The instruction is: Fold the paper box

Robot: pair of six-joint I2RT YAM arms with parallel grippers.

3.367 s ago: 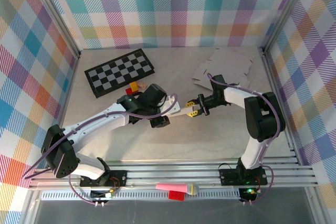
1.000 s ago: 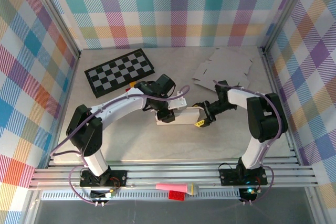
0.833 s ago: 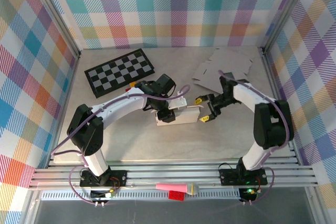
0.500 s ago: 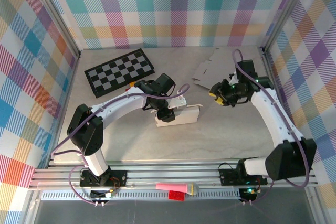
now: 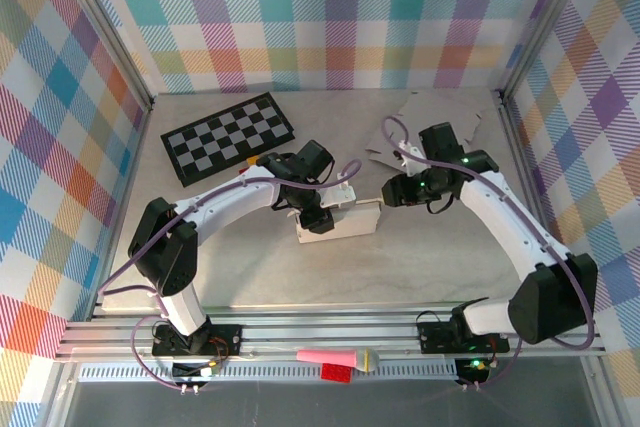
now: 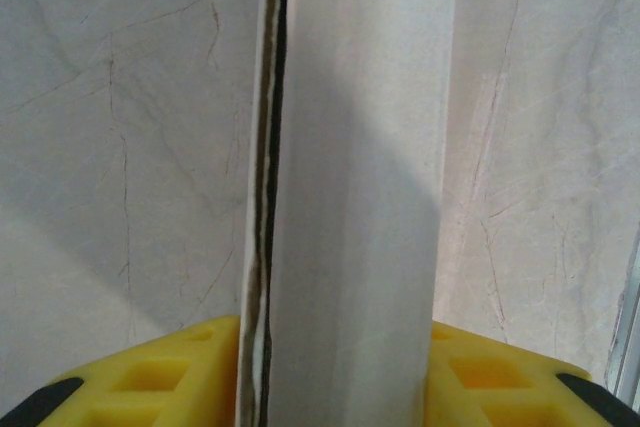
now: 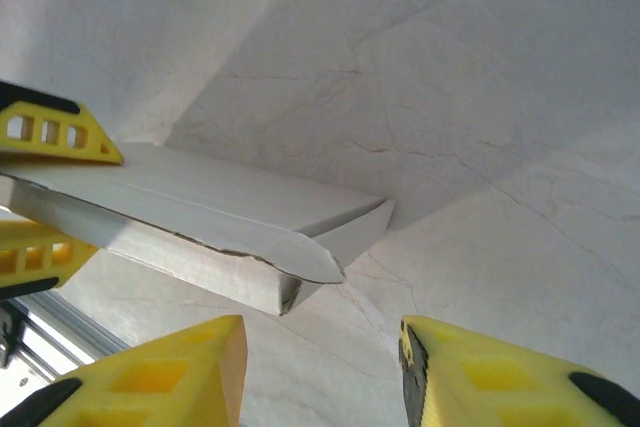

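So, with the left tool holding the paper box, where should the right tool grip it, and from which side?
Probably the free right end of the paper box, approached from the right along its length. The left tool clamps the other part, and the end flap sits loose, not closed, facing the open right tool.

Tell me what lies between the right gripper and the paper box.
Only bare table: in the right wrist view, the open right gripper sits just short of the paper box, with nothing between them.
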